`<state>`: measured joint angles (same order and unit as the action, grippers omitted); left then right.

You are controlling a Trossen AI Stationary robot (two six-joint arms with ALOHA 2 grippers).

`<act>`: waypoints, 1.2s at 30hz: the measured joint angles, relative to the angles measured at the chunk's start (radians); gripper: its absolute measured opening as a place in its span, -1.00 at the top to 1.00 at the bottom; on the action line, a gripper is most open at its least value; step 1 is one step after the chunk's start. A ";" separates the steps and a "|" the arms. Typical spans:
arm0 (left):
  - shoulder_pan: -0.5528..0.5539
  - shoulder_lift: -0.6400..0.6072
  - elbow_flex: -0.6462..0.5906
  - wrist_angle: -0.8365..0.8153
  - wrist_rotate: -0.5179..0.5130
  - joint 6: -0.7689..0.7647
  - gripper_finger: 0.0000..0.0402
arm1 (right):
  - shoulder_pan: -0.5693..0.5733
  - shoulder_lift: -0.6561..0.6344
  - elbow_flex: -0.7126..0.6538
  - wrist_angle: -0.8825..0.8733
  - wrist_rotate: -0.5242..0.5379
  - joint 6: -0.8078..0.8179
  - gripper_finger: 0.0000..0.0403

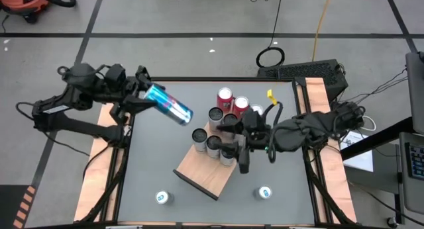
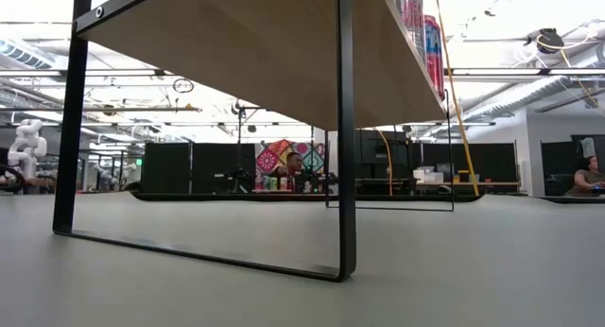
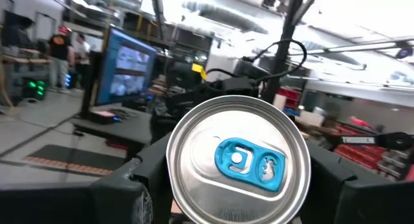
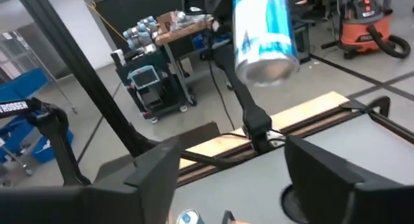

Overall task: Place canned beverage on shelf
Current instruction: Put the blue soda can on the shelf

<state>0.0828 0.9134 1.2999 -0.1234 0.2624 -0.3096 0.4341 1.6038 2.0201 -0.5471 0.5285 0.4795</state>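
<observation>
The left gripper (image 1: pixel 154 96), closed on a blue can (image 1: pixel 168 104), held it aloft for carrying toward the shelf (image 1: pixel 204 169) — the right gripper (image 1: pixel 233 137), its fingers spread and empty, waited above the cans already there.

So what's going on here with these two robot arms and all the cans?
The left gripper holds a blue canned beverage in the air over the table's far left part, tilted on its side. The shelf stands mid-table and already carries several cans at its far end, black-topped ones and silver-topped red ones. The right gripper hovers open over those cans, holding nothing. Two more cans stand on the near tabletop, not yet shelved.
</observation>
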 joint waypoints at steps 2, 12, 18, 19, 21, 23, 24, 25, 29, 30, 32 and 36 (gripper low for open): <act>-0.038 0.018 0.000 0.013 -0.012 0.000 -0.15 | 0.010 0.016 0.000 0.032 0.001 -0.016 -0.35; -0.225 0.095 0.000 0.040 -0.091 -0.006 -0.15 | 0.019 0.061 0.000 0.173 0.011 -0.051 -0.48; -0.307 0.148 0.000 0.042 -0.108 -0.058 -0.15 | 0.015 0.059 0.000 0.324 0.023 -0.156 -0.48; -0.319 0.156 0.000 0.041 -0.113 -0.049 -0.15 | 0.015 0.059 0.000 0.330 0.022 -0.165 -0.48; -0.337 0.175 0.000 0.039 -0.133 -0.031 -0.15 | 0.015 0.059 0.000 0.333 0.022 -0.159 -0.48; -0.348 0.192 0.000 0.038 -0.159 -0.012 -0.15 | 0.015 0.060 0.000 0.321 0.023 -0.141 -0.48; -0.351 0.200 0.000 0.038 -0.171 -0.001 -0.15 | 0.013 0.060 0.000 0.308 0.023 -0.137 -0.48; -0.355 0.208 0.000 0.039 -0.188 0.004 -0.15 | 0.011 0.060 0.000 0.291 0.023 -0.131 -0.48; -0.358 0.238 0.000 0.035 -0.216 0.008 -0.15 | 0.009 0.060 0.000 0.213 0.023 -0.092 -0.48; -0.358 0.244 0.000 0.036 -0.216 0.007 -0.15 | 0.009 0.060 0.000 0.190 0.025 -0.076 -0.48; -0.358 0.252 0.000 0.034 -0.216 0.004 -0.15 | 0.009 0.060 0.000 0.158 0.025 -0.045 -0.48; -0.361 0.260 0.000 0.036 -0.216 0.026 -0.15 | 0.010 0.066 0.000 0.125 0.025 -0.019 -0.48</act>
<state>-0.2780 1.1734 1.2995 -0.0878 0.0467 -0.2834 0.4438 1.6695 2.0197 -0.4218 0.5537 0.4608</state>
